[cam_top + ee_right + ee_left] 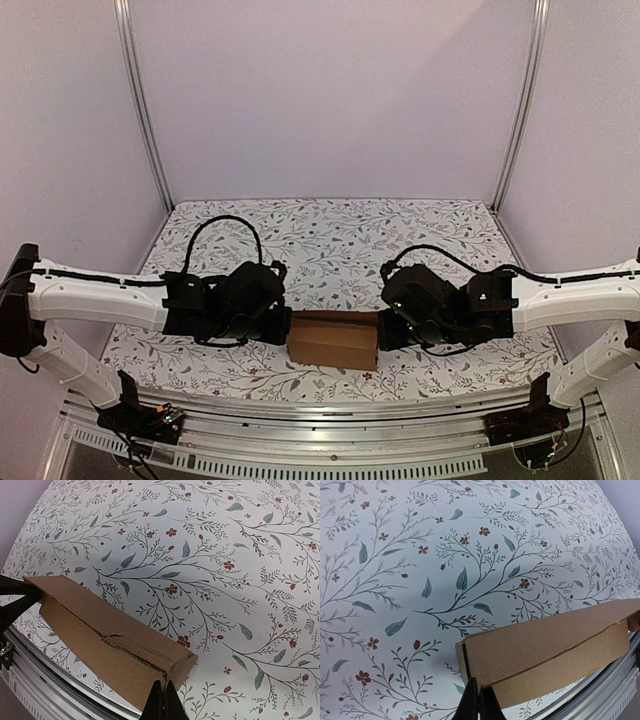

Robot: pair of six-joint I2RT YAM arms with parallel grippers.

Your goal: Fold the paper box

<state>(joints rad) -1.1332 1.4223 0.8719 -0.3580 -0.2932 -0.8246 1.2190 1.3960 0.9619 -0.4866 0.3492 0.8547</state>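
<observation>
L hand (478,692), R hand (161,689) closed, touching paper box (333,342) ends.

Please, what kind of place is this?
Probably a robot test cell: left arm and right arm bolted to a metal rail, plain walls on a metal frame, one paper box on a floral-covered table.

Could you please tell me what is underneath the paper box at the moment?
The paper box sits on the floral table cover, near its front edge. The patch directly beneath it is covered by the box, so anything lying there cannot be seen.
</observation>
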